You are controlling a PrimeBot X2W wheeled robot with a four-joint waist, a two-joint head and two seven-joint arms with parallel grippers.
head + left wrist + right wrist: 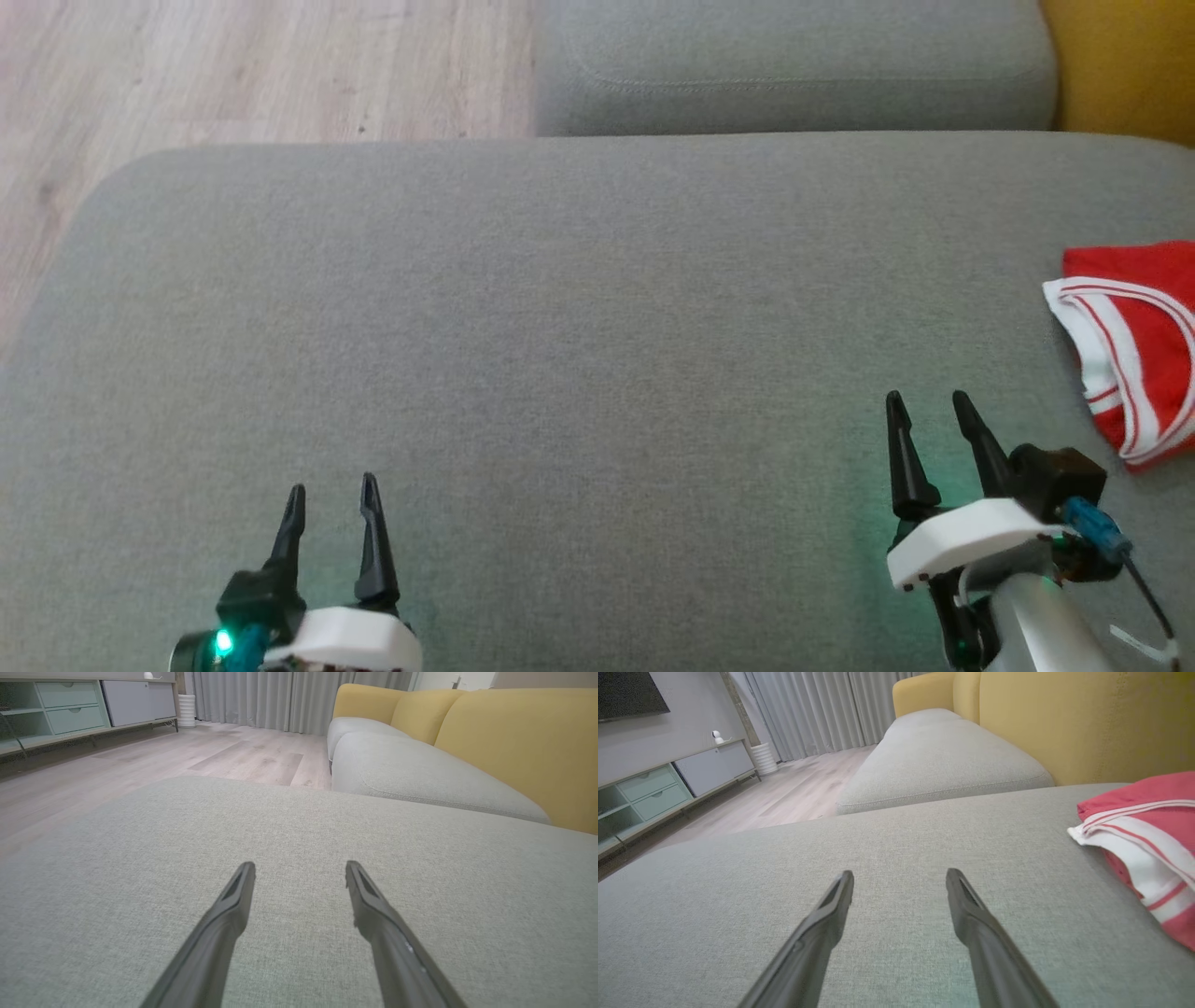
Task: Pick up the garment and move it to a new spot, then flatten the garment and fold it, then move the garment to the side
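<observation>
Apparently the work is either almost finished or not yet begun, and the pictures alone cannot decide it with certainty. The left pincer (333,485) has its two dark fingers apart and holds nothing; the right pincer (928,399) also stands with fingers apart and empty. Both hover low over the large grey fabric seat cushion (560,327), pointing forward. The red fabric garment with white stripes (1144,345) lies on this cushion to the right of the right pincer and a little ahead of its fingertips, near it but not touching, and well apart from the left pincer. In the right wrist view the garment (1148,812) looks like a compact bundle with layered striped edges, not a spread-out cloth. I judge therefore that it is probably folded and already put at the side, so that nothing is left. If this is wrong, the picking up, flattening and folding are all to be done.
</observation>
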